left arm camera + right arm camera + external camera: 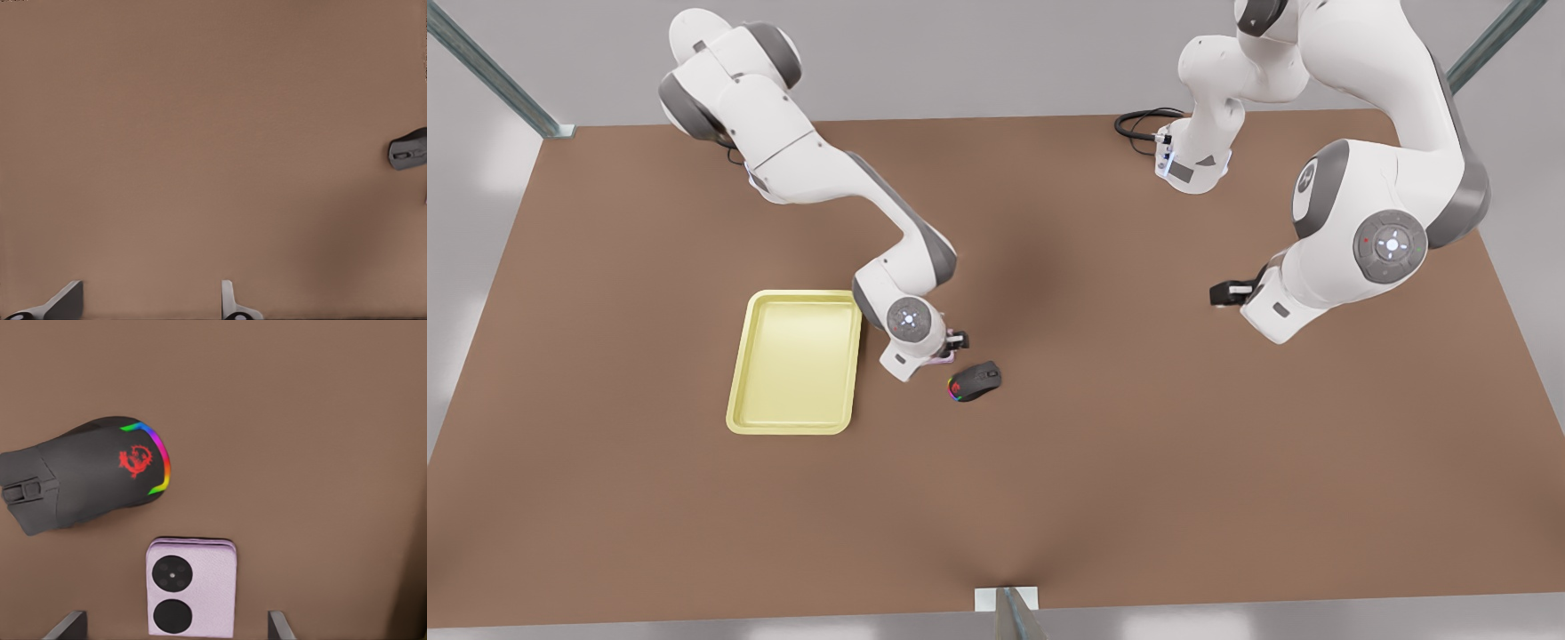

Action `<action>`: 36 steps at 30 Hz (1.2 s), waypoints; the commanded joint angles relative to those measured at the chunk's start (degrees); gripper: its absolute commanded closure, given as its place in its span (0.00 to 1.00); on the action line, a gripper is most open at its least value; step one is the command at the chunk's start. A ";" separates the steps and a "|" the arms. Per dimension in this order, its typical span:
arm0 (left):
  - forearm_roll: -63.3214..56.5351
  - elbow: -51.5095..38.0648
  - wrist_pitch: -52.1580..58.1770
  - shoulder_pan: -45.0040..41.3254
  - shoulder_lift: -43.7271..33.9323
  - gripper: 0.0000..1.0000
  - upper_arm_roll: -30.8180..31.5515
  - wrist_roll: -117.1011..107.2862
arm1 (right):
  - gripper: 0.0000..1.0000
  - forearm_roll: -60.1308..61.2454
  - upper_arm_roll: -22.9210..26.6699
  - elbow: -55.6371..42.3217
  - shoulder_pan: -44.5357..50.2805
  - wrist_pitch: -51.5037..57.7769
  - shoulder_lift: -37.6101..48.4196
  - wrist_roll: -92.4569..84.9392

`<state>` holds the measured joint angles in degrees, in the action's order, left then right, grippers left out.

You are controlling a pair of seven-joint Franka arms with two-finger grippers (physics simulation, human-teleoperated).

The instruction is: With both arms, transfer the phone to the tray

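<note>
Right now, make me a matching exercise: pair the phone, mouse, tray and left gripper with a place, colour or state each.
Things:
1. phone
2. mouse
3. tray
4. left gripper

Descriptions:
A. open over bare table
B. pale yellow, at the front view's left
C. pale pink, lying between the open fingers of the right gripper
D. dark grey with a rainbow edge

Pairs: 1-C, 2-D, 3-B, 4-A

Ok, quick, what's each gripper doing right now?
Left gripper: open, holding nothing, over bare table.
Right gripper: open, fingers either side of the phone, not closed on it.
</note>
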<state>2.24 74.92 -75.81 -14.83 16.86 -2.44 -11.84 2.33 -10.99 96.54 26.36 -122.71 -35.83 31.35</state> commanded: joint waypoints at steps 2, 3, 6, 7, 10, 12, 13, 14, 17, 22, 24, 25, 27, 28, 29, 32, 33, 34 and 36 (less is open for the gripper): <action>0.05 -0.04 0.58 -0.02 0.19 0.00 0.07 15.00 | 0.00 1.54 0.00 1.90 -0.08 -8.95 0.06 -7.43; 0.05 -0.04 0.58 -0.02 0.19 0.00 0.07 14.92 | 0.00 1.54 0.00 2.34 -0.08 -8.95 0.06 -9.90; 0.31 0.05 0.49 -0.02 0.63 0.00 0.07 14.92 | 0.00 0.92 0.09 3.40 -0.35 -9.04 -0.64 -13.86; 0.31 -0.04 0.49 -0.02 0.71 0.00 0.07 14.92 | 0.00 0.84 0.52 3.66 -0.35 -9.21 -0.73 -15.00; 0.31 -0.04 0.40 -0.02 0.89 0.00 0.07 14.92 | 0.00 -0.92 1.06 6.82 -0.17 -12.38 -0.73 -15.44; 0.23 -0.04 0.40 -0.02 1.07 0.00 0.07 14.92 | 0.00 -0.92 1.06 6.74 0.27 -12.73 -1.08 -15.44; 0.23 -0.04 0.40 -0.02 1.07 0.00 0.07 14.92 | 0.00 -0.92 0.88 6.74 0.36 -12.82 -1.08 -15.35; 0.23 -0.04 0.40 -0.02 1.07 0.00 0.07 14.92 | 0.00 -0.92 0.70 6.74 0.36 -12.73 -0.99 -15.18; 0.23 -0.04 0.23 -0.02 1.42 0.00 0.07 14.92 | 0.00 -0.84 0.35 6.21 1.15 -12.73 -1.61 -14.30; 0.23 -0.04 0.23 -0.02 1.42 0.00 0.07 14.92 | 0.00 -0.84 0.18 8.14 1.23 -12.64 -1.25 -13.51; 0.23 -0.13 0.14 -0.02 1.42 0.00 0.07 14.92 | 0.00 -0.84 0.18 8.58 1.23 -13.08 -1.43 -13.42; 0.23 -0.13 -0.30 -0.02 1.42 0.00 0.07 14.92 | 0.00 -0.84 0.18 8.76 1.23 -13.26 -1.52 -13.33; 0.23 -0.04 -0.30 -0.02 1.42 0.00 0.07 14.92 | 0.00 -0.66 0.18 8.41 1.32 -13.26 -1.69 -13.24; 0.23 -0.13 -0.30 -0.02 1.42 0.00 0.07 14.92 | 0.00 -0.57 0.09 8.32 1.32 -13.35 -1.96 -12.10; 0.23 -0.04 -0.30 -0.02 1.42 0.00 0.07 14.92 | 0.00 -0.57 0.00 8.32 1.94 -13.70 -2.13 -12.10; 0.23 -0.13 -0.39 -0.02 1.42 0.00 0.07 14.92 | 0.00 -0.57 0.00 8.41 2.03 -14.40 -2.57 -11.75; 0.14 -0.13 -0.92 -0.02 1.42 0.00 0.07 15.00 | 0.00 -0.66 0.00 8.67 2.03 -14.49 -2.57 -11.75; 0.23 -0.13 -0.92 -0.02 1.42 0.00 0.07 15.00 | 0.00 -0.66 0.00 8.67 2.03 -14.49 -2.57 -11.75; 0.22 -0.13 -0.92 -0.02 1.42 0.00 0.07 15.00 | 0.00 -0.66 0.00 8.76 2.11 -15.28 -2.92 -11.75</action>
<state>2.45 74.82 -76.41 -14.85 18.35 -2.37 1.06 1.59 -10.98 105.27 28.40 -136.88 -38.71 20.47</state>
